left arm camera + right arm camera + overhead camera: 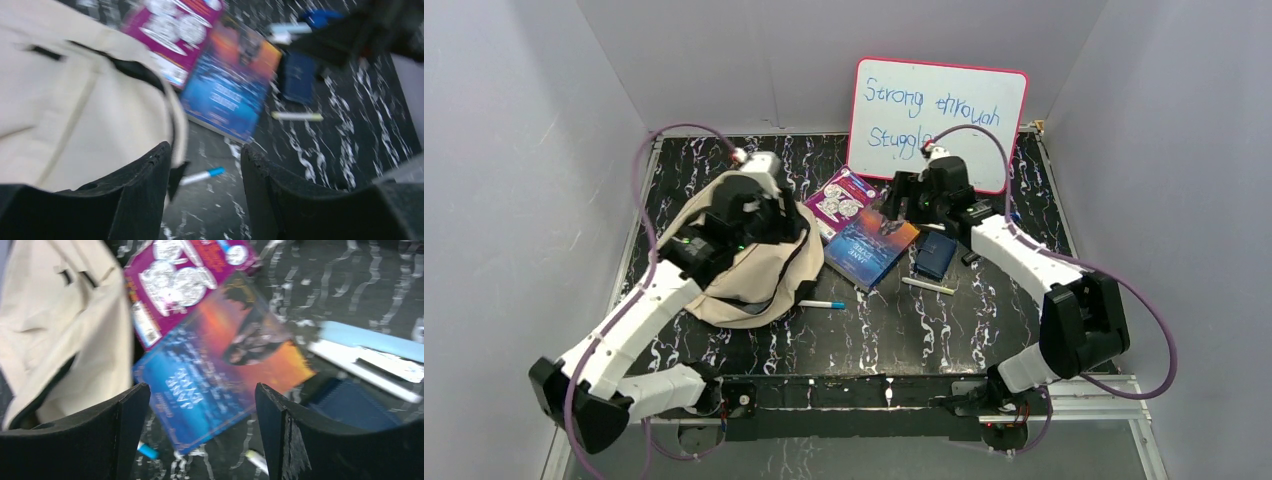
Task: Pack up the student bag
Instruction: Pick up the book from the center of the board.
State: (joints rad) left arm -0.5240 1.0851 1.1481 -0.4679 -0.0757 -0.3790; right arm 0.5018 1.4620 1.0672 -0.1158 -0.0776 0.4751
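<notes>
Canvas student bag (764, 282) lies soft, crumpled on marbled tabletop (904, 340); left gripper (205, 149) and right gripper (202, 386) fingers released, empty.

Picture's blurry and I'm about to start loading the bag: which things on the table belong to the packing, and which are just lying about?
Likely for the job: beige canvas backpack; magenta picture-cover book; blue-and-orange book; small navy notebook; white marker with blue cap; white marker with yellowish cap.

Likely just there: pink-framed whiteboard propped at the back wall.
</notes>
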